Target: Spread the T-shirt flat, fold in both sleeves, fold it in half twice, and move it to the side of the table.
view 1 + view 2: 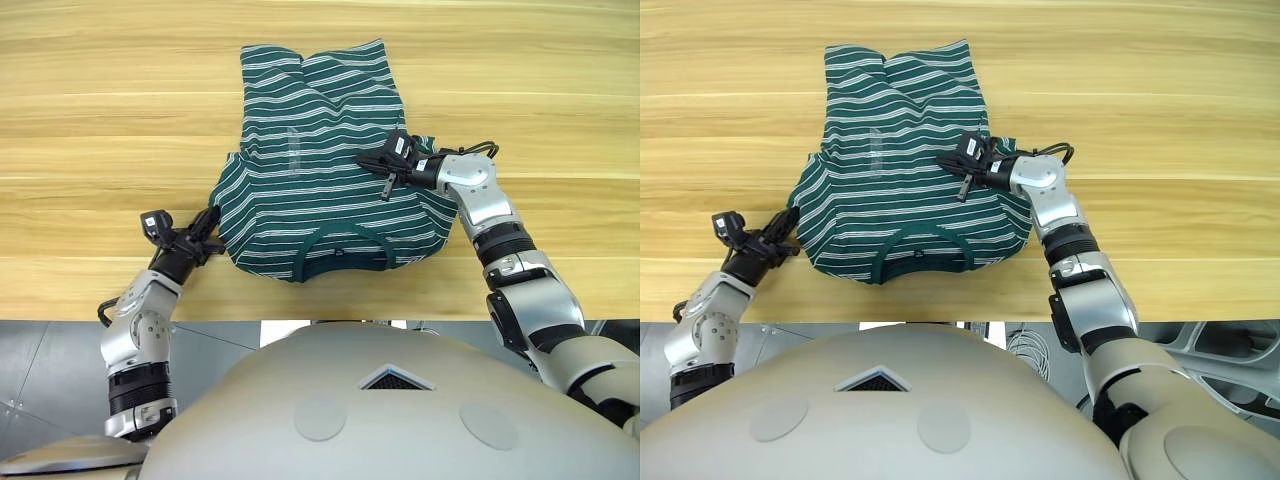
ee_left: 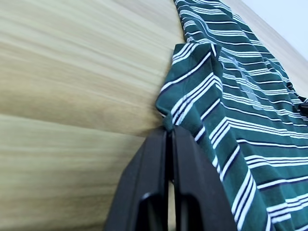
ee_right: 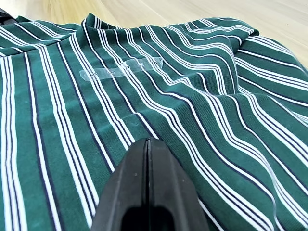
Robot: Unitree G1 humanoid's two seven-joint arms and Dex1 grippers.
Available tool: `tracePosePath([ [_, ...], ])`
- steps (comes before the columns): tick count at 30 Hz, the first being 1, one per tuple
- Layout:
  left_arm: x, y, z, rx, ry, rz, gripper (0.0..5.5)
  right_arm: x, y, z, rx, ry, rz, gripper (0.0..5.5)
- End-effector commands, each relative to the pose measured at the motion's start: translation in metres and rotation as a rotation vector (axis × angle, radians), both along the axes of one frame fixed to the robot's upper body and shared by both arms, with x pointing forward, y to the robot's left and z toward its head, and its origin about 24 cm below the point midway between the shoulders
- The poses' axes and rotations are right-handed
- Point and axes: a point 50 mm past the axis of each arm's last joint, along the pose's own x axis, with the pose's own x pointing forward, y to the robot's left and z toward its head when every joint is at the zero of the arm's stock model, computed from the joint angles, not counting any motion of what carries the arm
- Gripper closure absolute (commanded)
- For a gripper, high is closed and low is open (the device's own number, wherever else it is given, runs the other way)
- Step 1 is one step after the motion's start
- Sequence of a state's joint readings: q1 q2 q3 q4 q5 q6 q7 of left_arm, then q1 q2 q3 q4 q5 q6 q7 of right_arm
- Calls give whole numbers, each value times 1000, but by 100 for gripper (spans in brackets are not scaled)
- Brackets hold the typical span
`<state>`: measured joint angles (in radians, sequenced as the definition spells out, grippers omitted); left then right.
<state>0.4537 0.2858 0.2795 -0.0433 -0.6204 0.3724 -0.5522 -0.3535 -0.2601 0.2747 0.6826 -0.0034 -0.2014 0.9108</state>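
Left wrist view: the left gripper (image 2: 167, 130) is pinched shut on the T-shirt's (image 1: 320, 170) edge, low over the table (image 1: 100, 100). The right gripper (image 3: 147, 142) sits fully closed over the T-shirt's middle, holding nothing visible.

A pale wooden table (image 1: 100, 110), its grain running from 9 to 3 o'clock, carries one thing: a dark green T-shirt (image 1: 320, 180) with thin white stripes. It lies rumpled near the middle, its collar (image 1: 345, 262) toward the table's near edge at 6 o'clock and its far end bunched toward 12. A clear strip (image 3: 122, 70) sticks to the cloth.
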Motion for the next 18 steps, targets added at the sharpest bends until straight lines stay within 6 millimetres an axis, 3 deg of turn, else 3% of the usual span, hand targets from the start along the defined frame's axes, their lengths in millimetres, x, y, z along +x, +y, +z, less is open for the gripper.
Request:
tracePosePath([
  [1, -2, 1, 2, 20, 4, 19, 547, 6, 0, 7, 8, -29, -5, 550],
  [11, 14, 4, 39, 58, -185, 67, 547, 8, -1, 6, 10, -31, -17, 550],
  [15, 16, -9, 51, 24, -233, 34, 547, 10, -1, 7, 10, -33, -18, 550],
  [18, 13, -28, 49, 5, -215, -36, 547, 10, 0, 6, 10, -33, -14, 550],
])
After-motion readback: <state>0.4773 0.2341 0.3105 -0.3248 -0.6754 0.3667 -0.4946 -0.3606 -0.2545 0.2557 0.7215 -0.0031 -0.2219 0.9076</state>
